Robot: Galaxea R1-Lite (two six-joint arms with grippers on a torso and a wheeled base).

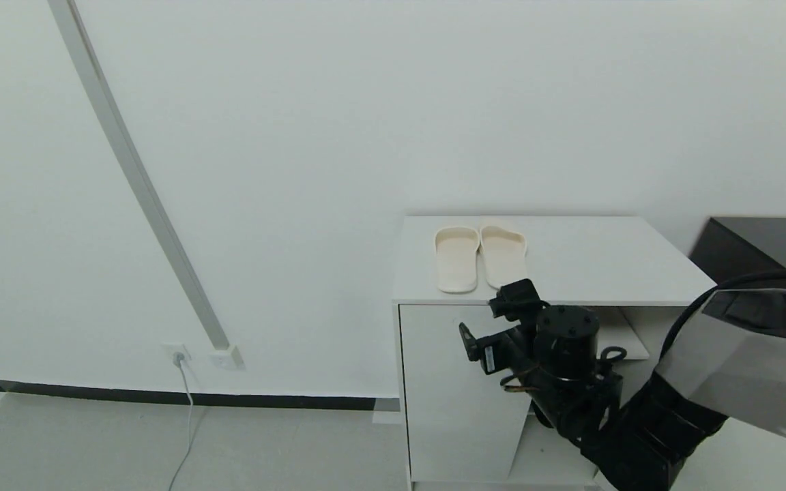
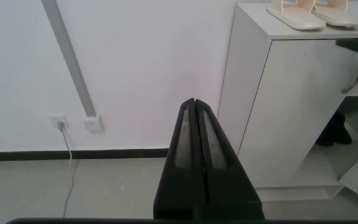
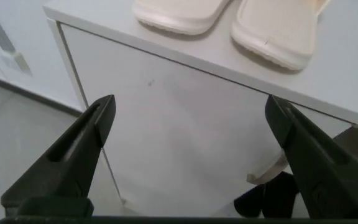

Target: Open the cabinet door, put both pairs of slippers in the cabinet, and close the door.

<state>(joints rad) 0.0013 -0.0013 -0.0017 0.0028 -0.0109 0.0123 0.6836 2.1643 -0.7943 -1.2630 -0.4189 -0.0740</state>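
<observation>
**Item 1: cream slippers** [image 1: 480,257]. The pair is lying side by side, the two touching, on top of the cabinet [image 1: 591,262]. It is sitting just above and beyond the right gripper [image 3: 189,106].
- Handling, judged by look: moulded foam, so probably light, a little springy, matte rather than slick, and not fragile.
- Hold: the ends nearest the gripper are the best place. Pinch across one sole's rim, or across both inner rims where they are meeting, to lift the pair as one.

**Item 2: dark slippers** [image 2: 334,129]. These are sitting inside the open compartment, below the right gripper and to one side, under the shelf [image 1: 621,334].

**Item 3: door** [image 1: 447,395]. The white panel is facing the right gripper squarely. Its handle [image 2: 353,76] is showing at the edge next to the open compartment.

**Item 4: right arm.**
- It is rising from the lower right.
- Its wrist is sitting just under the cabinet's top edge.
- The gripper is pointing at the upper door, its fingers spread wide and holding nothing.

**Item 5: left gripper** [image 2: 194,143].
- Its fingers are pressing together with nothing between them.
- It is held out nearly level and well apart from the cabinet.
- It is aiming toward the wall beside the cabinet.
</observation>
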